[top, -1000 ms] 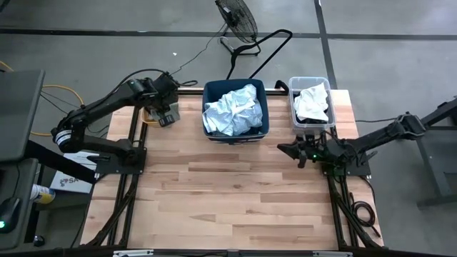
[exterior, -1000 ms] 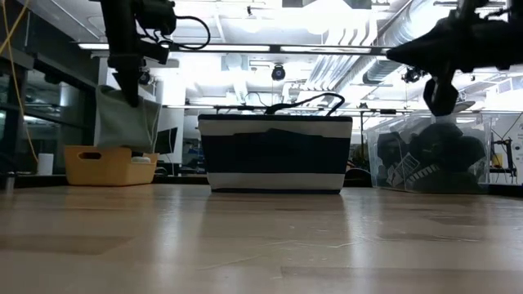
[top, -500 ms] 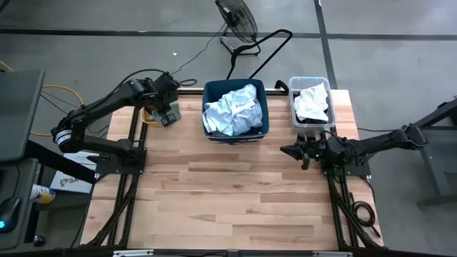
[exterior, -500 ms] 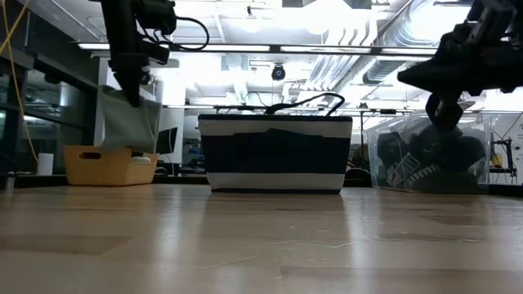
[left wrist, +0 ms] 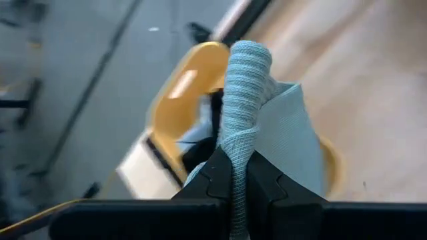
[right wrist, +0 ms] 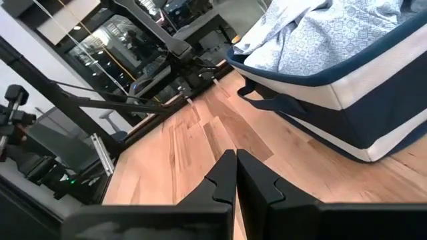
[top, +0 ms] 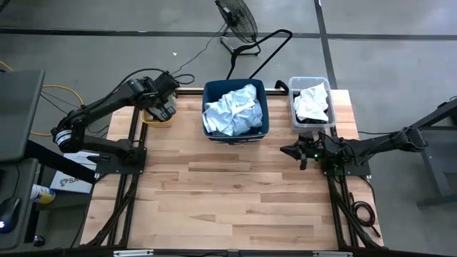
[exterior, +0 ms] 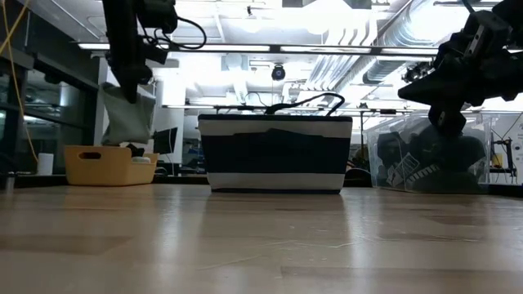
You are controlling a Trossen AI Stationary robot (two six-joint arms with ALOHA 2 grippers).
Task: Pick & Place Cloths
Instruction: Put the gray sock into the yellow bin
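**Grey-green sock dangling above the orange bin, not yet let go**

My left gripper (left wrist: 239, 175) has its jaws pinched tight on a grey-green ribbed sock (left wrist: 250, 93), and I hold it directly above the orange bin (exterior: 106, 166). In the low view the sock hangs from my fingers with its lower end reaching the bin's rim. Beyond the orange bin stands the navy bin (top: 235, 107), full of pale blue cloth (top: 230, 111); farther the same way, the clear bin (top: 311, 103) holds a white cloth (top: 311, 102). My right gripper (right wrist: 236, 177) waits near the clear bin, jaws fully closed on nothing.

The risk I see: the bin is small, so a release off centre could drape the sock across the rim or spill it onto the table (top: 235, 193). The soft knit may also cling to one pad
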